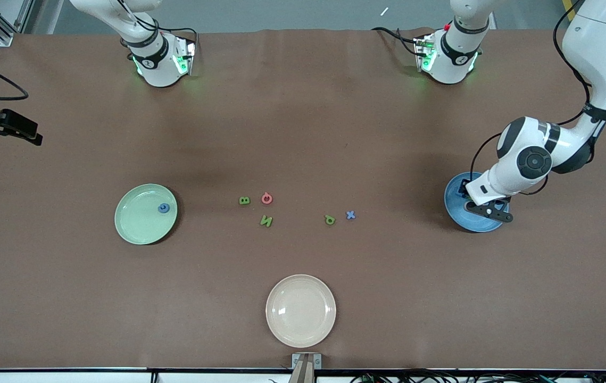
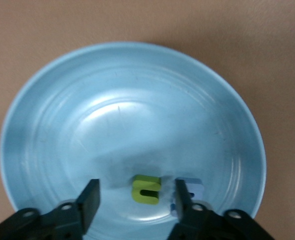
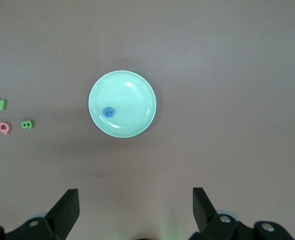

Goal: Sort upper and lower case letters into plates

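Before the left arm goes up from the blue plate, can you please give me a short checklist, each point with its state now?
1. Left gripper fingers apart over the blue plate: ok.
2. Yellow-green letter lies in the plate, free between the fingers: ok.
3. Pale blue letter also in the plate, but one finger covers part of it; whether they touch: cannot tell.
4. Right gripper open, holding nothing, waiting high above the pale green plate: ok.
5. Sorting finished: not ok. Green B, red letter, green N, another green letter and blue x lie on the table.
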